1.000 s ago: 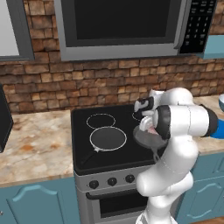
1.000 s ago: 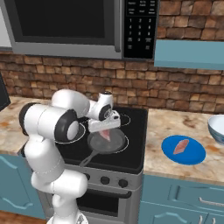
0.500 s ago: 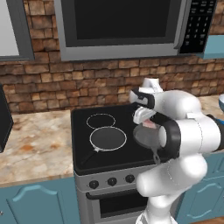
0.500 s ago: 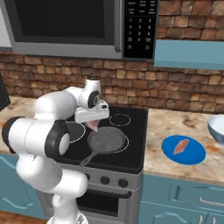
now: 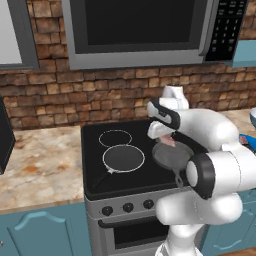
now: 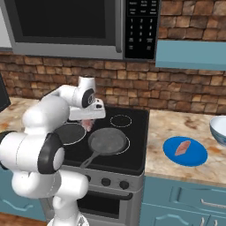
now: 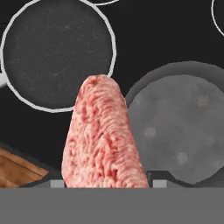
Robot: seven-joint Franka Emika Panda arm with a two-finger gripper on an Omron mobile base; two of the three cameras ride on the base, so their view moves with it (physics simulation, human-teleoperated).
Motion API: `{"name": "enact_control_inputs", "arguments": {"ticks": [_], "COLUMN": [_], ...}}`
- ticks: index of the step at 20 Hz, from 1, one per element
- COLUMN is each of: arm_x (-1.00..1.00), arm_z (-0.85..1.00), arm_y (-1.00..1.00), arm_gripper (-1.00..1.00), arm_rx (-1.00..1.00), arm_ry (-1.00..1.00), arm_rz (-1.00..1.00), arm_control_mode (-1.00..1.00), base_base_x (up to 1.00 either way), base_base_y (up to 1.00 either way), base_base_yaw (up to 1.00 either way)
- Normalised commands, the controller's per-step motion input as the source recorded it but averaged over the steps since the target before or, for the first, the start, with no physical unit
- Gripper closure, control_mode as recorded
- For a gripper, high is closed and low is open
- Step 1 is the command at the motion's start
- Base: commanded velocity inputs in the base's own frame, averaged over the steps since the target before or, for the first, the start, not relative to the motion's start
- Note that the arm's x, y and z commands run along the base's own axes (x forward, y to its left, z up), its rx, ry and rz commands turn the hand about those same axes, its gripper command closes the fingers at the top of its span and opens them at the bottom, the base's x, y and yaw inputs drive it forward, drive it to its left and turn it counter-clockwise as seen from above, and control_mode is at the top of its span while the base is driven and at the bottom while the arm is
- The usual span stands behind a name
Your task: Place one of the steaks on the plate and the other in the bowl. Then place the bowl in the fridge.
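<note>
The hand [image 6: 88, 122] hangs above the stove [image 6: 132, 154], pinching one steak [image 7: 104, 140] that dangles from between its fingers. In the hand view the meat points down over the black stovetop, between a pale-rimmed dark pan and the grey pan [image 7: 179, 131]. The grey pan [image 6: 107, 141] sits on the stove's front right burner, its handle reaching toward the front edge, and the hand is just beside its left rim, above it. The other steak [image 6: 182, 148] lies on the plate [image 6: 196, 156], which rests on the table right of the stove, near the front edge. The bowl [image 6: 219, 129] stands further right, at the table's far end. The stovetop between pan and plate is bare.
</note>
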Motion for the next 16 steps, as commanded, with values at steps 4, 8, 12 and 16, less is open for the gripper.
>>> {"name": "enact_control_inputs", "arguments": {"ticks": [4,8,12,16], "arm_x": [-0.34,-0.32,-0.49,-0.66], "arm_z": [0.0,0.19,0.53,0.49], "arm_y": [0.11,0.0,0.01,0.01], "arm_gripper": [1.0,1.0,1.0,1.0], "arm_rx": [0.03,0.01,0.0,0.0], "arm_ry": [-0.23,-0.15,-0.11,-0.14], "arm_rz": [-0.42,-0.3,-0.03,-0.01], "arm_control_mode": [-1.0,-1.0,-1.0,-1.0], "base_base_x": [0.0,0.0,0.0,0.0], "base_base_y": [0.0,0.0,0.0,0.0], "base_base_yaw": [0.0,0.0,0.0,0.0]}}
